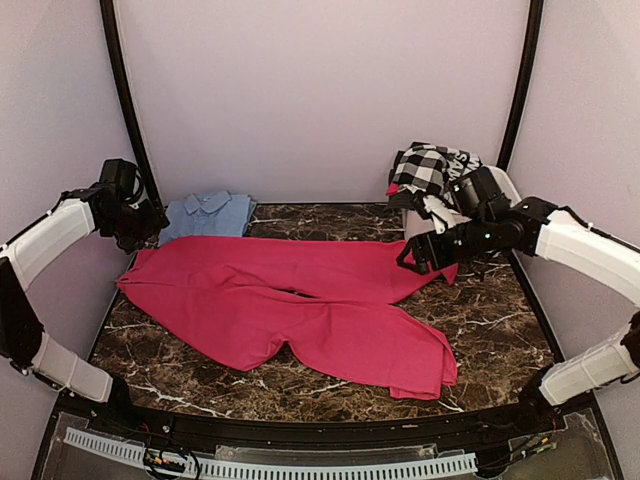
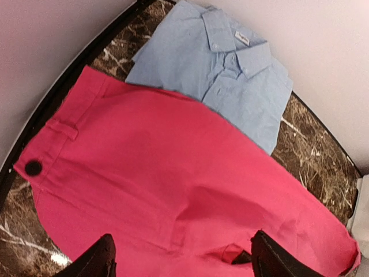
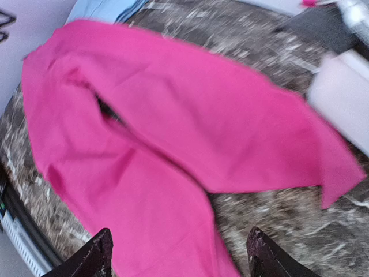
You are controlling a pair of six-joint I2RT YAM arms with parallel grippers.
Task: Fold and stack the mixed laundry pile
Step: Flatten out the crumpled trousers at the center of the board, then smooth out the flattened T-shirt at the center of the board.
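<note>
A magenta-pink pair of trousers [image 1: 290, 300] lies spread flat across the marble table, waistband to the left and legs running right. My left gripper [image 1: 140, 225] hovers above the waistband end, open and empty; in its wrist view the gripper [image 2: 181, 248] has the pink cloth [image 2: 173, 173] below it. My right gripper [image 1: 412, 258] hangs open over the far leg's hem; its wrist view shows the gripper [image 3: 179, 242] empty above the legs [image 3: 173, 127]. A folded light-blue shirt [image 1: 208, 215] rests at the back left. A black-and-white checked garment [image 1: 428, 168] is heaped at the back right.
A white tub [image 1: 420, 224] holds the checked garment behind my right arm. Black frame posts stand at both back corners. The dark marble table [image 1: 500, 310] shows bare at the right and along the near edge.
</note>
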